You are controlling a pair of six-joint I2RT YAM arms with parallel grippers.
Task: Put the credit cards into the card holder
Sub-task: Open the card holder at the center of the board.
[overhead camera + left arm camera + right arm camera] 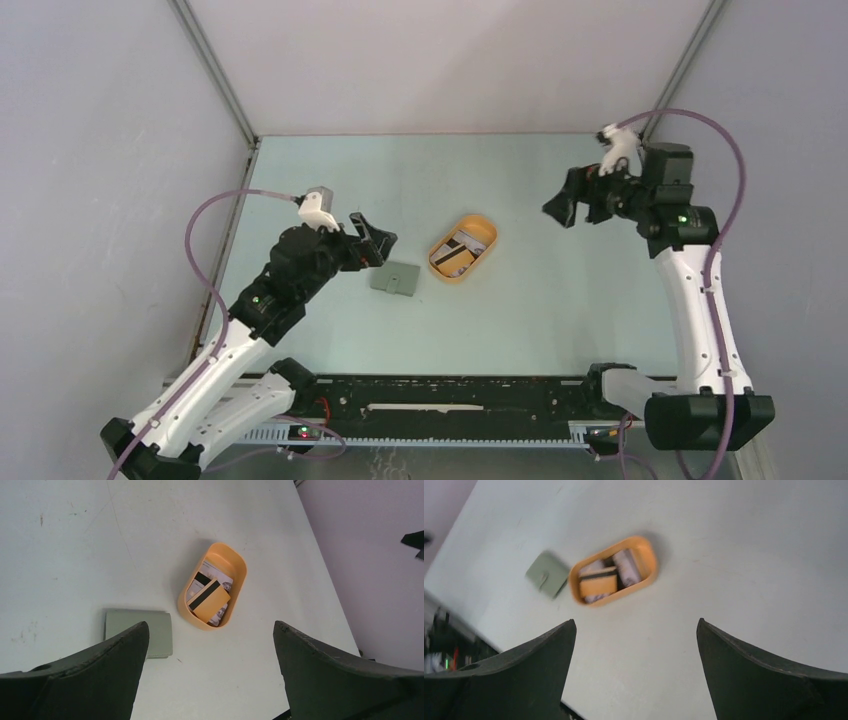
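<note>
In the left wrist view, a finger of the left tool hid one corner of the flat grey-green fold-over card holder on the pale tabletop. Just beside it, the thin plastic credit cards lay overlapped in the orange oval tray, with the lower ones mostly covered. The right wrist view was blurred. The left tool and the right tool both gaped wide and held nothing.

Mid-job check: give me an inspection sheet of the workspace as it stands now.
surface: pale table, faint scuff marks.
job's things: credit cards stacked in the orange tray, tan striped one on top; card holder closed, lying flat, left of the tray, apart from it.
clutter: nothing seen.
grippers: left gripper open, near the card holder; right gripper open, raised at the right; both empty.
cables: purple cable looped along each arm, away from the job's things.
surroundings: grey walls on three sides.
</note>
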